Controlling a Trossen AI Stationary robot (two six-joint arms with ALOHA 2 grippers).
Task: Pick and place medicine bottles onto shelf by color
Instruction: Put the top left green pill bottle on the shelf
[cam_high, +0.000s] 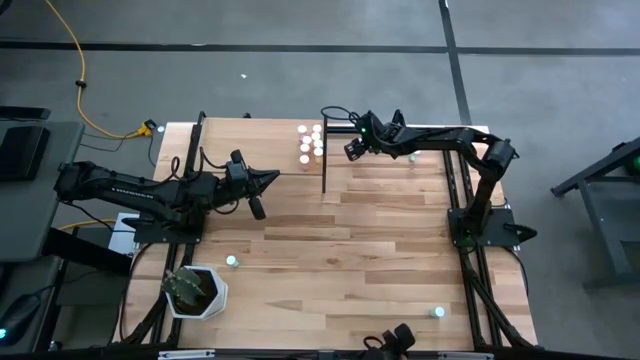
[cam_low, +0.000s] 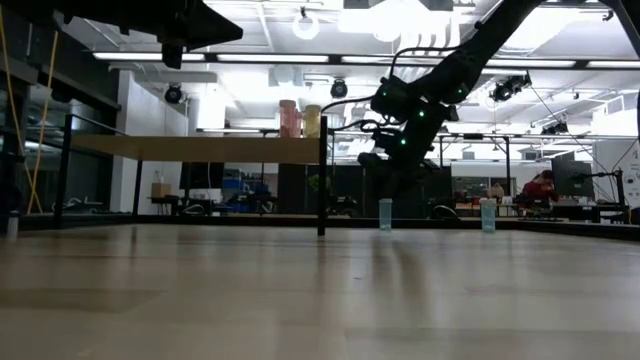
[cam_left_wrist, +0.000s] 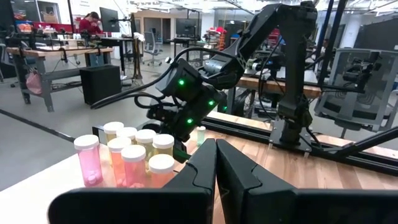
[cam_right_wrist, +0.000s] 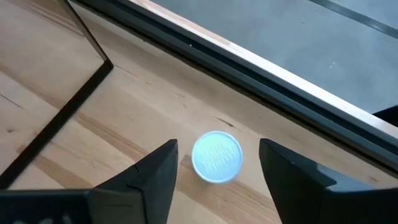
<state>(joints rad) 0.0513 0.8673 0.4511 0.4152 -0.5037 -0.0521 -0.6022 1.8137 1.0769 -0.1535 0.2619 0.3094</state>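
Striped wooden planks form the table (cam_high: 350, 260), and a workshop with desks and ceiling lamps is seen beyond it in the low view. A cluster of medicine bottles (cam_high: 310, 142), white-capped with pink, orange and yellowish bodies, is gathered on the shelf (cam_high: 260, 150) near its corner post at the table's far edge; the same cluster (cam_left_wrist: 134, 155) is seen in the left wrist view. One pale blue-green bottle (cam_right_wrist: 216, 156) is stood upright on the tabletop just beside the shelf's black frame, close to the table's far rail. The right gripper (cam_right_wrist: 214, 165) is held directly over this bottle, its fingers (cam_right_wrist: 155, 177) spread wide on either side of the cap, with a gap on each side. The cap is not touched. Another blue-green bottle (cam_high: 232, 262) is left on the planks near a white pot with a plant (cam_high: 196, 290), and one more (cam_high: 438, 313) is set near the front right corner. The left gripper (cam_high: 262, 182) is held above the table's left side, its fingers pressed together with nothing between them.
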